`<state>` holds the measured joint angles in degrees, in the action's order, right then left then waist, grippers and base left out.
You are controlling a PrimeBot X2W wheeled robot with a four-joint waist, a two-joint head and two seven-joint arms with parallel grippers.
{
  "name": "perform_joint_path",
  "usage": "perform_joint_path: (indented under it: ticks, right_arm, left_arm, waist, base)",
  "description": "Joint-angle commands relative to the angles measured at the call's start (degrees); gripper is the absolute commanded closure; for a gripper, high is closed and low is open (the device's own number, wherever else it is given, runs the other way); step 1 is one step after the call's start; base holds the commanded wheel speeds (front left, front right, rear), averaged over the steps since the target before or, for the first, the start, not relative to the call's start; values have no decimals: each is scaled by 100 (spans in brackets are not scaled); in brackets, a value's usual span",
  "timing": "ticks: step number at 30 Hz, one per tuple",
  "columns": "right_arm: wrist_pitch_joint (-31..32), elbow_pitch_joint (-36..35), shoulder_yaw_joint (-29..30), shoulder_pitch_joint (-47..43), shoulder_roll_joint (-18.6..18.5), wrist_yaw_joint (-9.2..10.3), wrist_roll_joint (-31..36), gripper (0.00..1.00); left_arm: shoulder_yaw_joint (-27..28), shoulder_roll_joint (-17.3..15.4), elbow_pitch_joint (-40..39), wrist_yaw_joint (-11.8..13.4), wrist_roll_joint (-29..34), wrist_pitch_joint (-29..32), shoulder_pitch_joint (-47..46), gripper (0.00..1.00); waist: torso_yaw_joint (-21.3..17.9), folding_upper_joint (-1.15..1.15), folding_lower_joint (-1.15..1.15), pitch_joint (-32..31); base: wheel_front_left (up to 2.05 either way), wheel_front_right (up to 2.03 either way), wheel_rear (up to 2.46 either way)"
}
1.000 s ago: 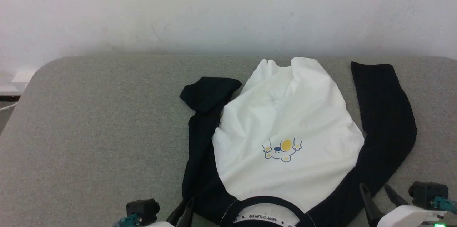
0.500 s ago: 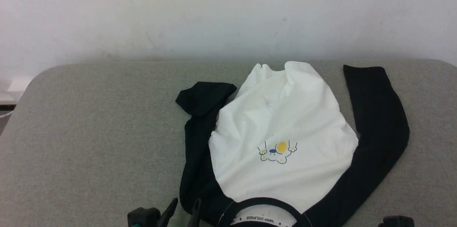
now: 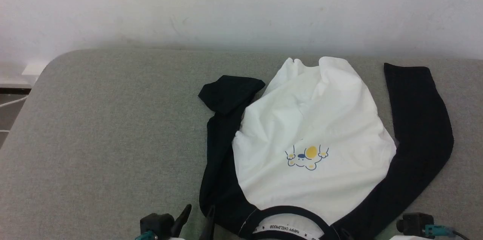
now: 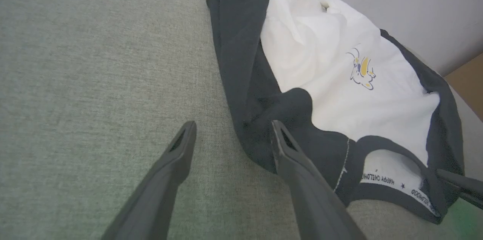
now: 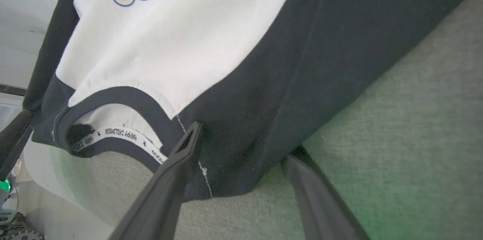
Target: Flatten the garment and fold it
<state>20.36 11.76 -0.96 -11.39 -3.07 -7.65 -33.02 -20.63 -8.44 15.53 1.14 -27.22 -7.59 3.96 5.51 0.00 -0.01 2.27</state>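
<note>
L gripper (image 4: 233,125) has let go: its fingers were pressed together at the shirt's shoulder a sec ago, now they stand apart w/ nothing between them. The head cam has swung a bit too, so the shirt's shift in frame is cam, not cloth.

Nearest in, one L finger sits over bare grey upholstery (image 3: 113,138), the other just over the edge of the black shoulder. R gripper (image 5: 243,145) is also spread wide, straddling black shoulder fabric right by the collar (image 3: 286,210) and clamped on nothing. Can't tell if its tips touch cloth.

The long-sleeved shirt (image 3: 309,126) lies chest-up, collar toward the robot and close to the surface's rounded near edge, neck tape (image 3: 286,228) showing. Risk one, I'd say: a pull toward the robot could slide the collar over that edge, since soft cotton has little to hold it. Also watch the R finger by the neck opening, which could hook inside.

Mid-field, the cartoon print (image 3: 307,157) sits on a rumpled white body. The L-side sleeve (image 3: 219,149) is tucked tight against the body, cuff (image 3: 230,93) flopped over. Pinch there and you prob. grab two layers and drag the body askew. The R-side sleeve (image 3: 419,126) is laid out in a curve and looks better off.

Far end, the hem (image 3: 320,66) is bunched, toward the wall (image 3: 226,6). Fold before that's spread and the creases get locked in.
</note>
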Motion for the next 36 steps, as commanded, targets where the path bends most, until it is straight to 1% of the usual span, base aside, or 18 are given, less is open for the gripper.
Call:
perform_joint_path:
  ticks: [1, 2, 3, 4, 8, 16, 26, 27, 28, 31, 36]
  right_arm:
    - [18, 219, -81, 51, 19, 16, 34, 0]
    - [0, 269, -102, 84, 19, 16, 57, 50]
    - [-13, 308, -134, 115, 19, 16, 89, 93]
    - [-32, 333, -166, 141, 19, 16, 115, 100]
    - [-168, 307, -191, 200, 19, 16, 183, 100]
    - [-197, -175, -320, 104, 19, 16, 271, 100]
    - [-175, -479, -354, 70, 19, 16, 341, 100]
    - [-185, -486, -353, 81, 19, 16, 340, 100]
    - [-201, -492, -354, 91, 19, 16, 345, 100]
    - [-314, -532, -373, 122, 19, 16, 359, 100]
    - [-638, -788, -373, 157, 6, 16, 457, 100]
  left_arm:
    - [-27, 1, 44, 4, 0, 23, -114, 0]
    - [-43, -4, 63, -7, 0, 40, -129, 0]
    - [-55, 0, 83, -18, -13, 61, -139, 0]
    - [-67, 5, 105, -27, -29, 94, -148, 0]
    - [-126, -4, 227, -84, -105, 278, -160, 0]
    - [-190, 96, 259, -283, -425, 524, -127, 0]
    - [-196, 176, 450, -219, -595, 755, -280, 0]
    - [-210, 181, 466, -247, -622, 782, -290, 60]
    - [-234, 183, 474, -295, -644, 801, -294, 100]
    - [-243, 172, 454, -355, -672, 756, -307, 100]
    - [-194, 46, 177, -283, -506, 440, -320, 100]
  waist:
    - [14, 0, 1, 32]
    - [13, 0, 1, 44]
    - [9, 0, 1, 53]
    - [0, 0, 1, 58]
    - [-74, 0, 1, 55]
    - [-263, 0, 1, 8]
    - [-390, 0, 1, 68]
    - [-395, 0, 1, 78]
    - [-395, 0, 1, 87]
    - [-384, 0, 1, 97]
    - [-365, 0, 1, -5]
  base:
    - [0, 0, 0]
    - [0, 0, 0]
    - [0, 0, 0]
    - [0, 0, 0]
    - [0, 0, 0]
    - [0, 0, 0]
    - [0, 0, 0]
    - [0, 0, 0]
    - [0, 0, 0]
    - [0, 0, 0]
    - [0, 0, 0]
